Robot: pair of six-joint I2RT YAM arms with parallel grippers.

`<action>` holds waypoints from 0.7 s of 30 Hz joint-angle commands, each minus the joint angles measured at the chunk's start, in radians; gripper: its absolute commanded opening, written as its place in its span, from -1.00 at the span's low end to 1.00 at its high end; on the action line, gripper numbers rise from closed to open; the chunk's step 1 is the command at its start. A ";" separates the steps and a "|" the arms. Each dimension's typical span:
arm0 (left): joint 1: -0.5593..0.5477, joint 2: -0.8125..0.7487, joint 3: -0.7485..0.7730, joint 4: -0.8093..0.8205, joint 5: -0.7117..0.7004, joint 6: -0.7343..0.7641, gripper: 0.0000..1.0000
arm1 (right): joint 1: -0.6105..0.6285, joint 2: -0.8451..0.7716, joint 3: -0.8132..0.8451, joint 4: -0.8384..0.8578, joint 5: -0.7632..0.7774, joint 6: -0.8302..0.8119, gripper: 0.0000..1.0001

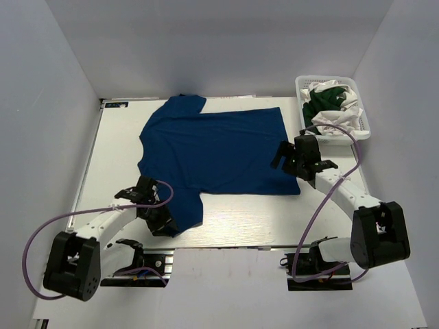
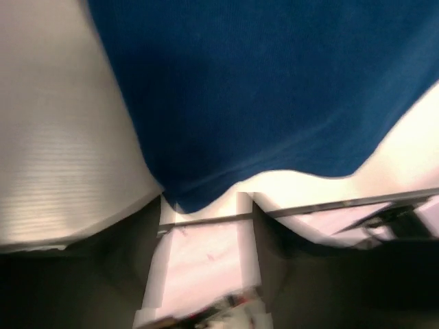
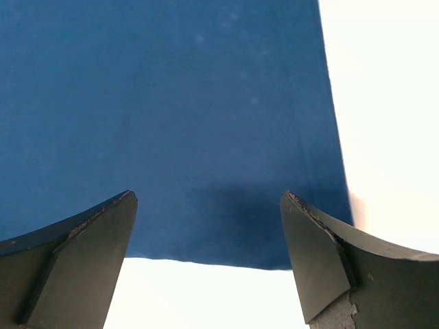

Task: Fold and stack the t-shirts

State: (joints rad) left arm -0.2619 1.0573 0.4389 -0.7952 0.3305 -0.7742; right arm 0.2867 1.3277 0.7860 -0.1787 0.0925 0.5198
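Right hand (image 3: 207, 195) spread wide above the hem corner of the royal blue cloth t-shirt (image 1: 219, 147); left hand (image 1: 163, 221) at that t-shirt's near sleeve.
The right hand's dark fingers (image 3: 82, 260) stand well apart over the blue t-shirt's near right corner. The left hand's own view is blurred, so whether it pinches the sleeve edge cannot be told. The blue t-shirt lies spread flat on the white surface (image 1: 116, 157). Beyond its far right corner, a white plastic mesh basket (image 1: 364, 116) holds a crumpled dark green t-shirt (image 1: 322, 100) and white t-shirts (image 1: 337, 123).

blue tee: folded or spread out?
Spread out. The blue t-shirt lies flat on the table, both sleeves out, hem edge straight in the right wrist view; no fold visible.
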 commanded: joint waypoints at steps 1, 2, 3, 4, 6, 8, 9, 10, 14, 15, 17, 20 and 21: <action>-0.029 0.059 -0.002 0.070 -0.021 0.003 -0.09 | -0.012 -0.050 -0.025 -0.008 0.065 0.039 0.81; -0.030 0.070 -0.002 0.070 -0.021 0.003 -0.33 | -0.018 -0.061 -0.031 -0.014 0.078 0.051 0.81; -0.040 0.084 -0.002 0.070 -0.021 0.003 -0.66 | -0.018 -0.065 -0.042 -0.031 0.102 0.058 0.81; -0.040 0.084 0.010 0.057 -0.031 0.003 -0.99 | -0.020 -0.079 -0.047 -0.039 0.108 0.062 0.81; -0.051 0.084 0.026 0.048 -0.044 0.003 -1.00 | -0.024 -0.085 -0.066 -0.057 0.119 0.069 0.81; -0.051 0.070 0.052 0.038 -0.057 0.003 -1.00 | -0.031 -0.099 -0.085 -0.082 0.130 0.072 0.81; -0.051 0.070 0.052 0.037 -0.057 0.003 -1.00 | -0.031 -0.104 -0.094 -0.090 0.130 0.075 0.81; -0.060 0.060 0.066 0.028 -0.057 0.003 -1.00 | -0.032 -0.111 -0.097 -0.097 0.130 0.078 0.81; -0.060 0.037 0.103 0.008 -0.038 0.013 -1.00 | -0.038 -0.140 -0.126 -0.151 0.142 0.074 0.81; -0.060 0.027 0.103 0.008 -0.022 0.022 -1.00 | -0.037 -0.140 -0.129 -0.156 0.153 0.074 0.81; -0.069 0.003 0.112 0.048 0.018 0.023 -1.00 | -0.040 -0.137 -0.140 -0.185 0.168 0.069 0.81; -0.069 -0.036 0.141 0.060 0.027 0.042 -1.00 | -0.041 -0.136 -0.157 -0.193 0.158 0.080 0.81; -0.069 -0.049 0.152 0.060 0.027 0.042 -1.00 | -0.043 -0.130 -0.163 -0.185 0.158 0.085 0.81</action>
State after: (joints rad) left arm -0.3252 1.0477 0.5346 -0.7689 0.3279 -0.7551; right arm 0.2489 1.2068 0.6415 -0.3424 0.2310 0.5850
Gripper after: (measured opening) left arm 0.023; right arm 0.905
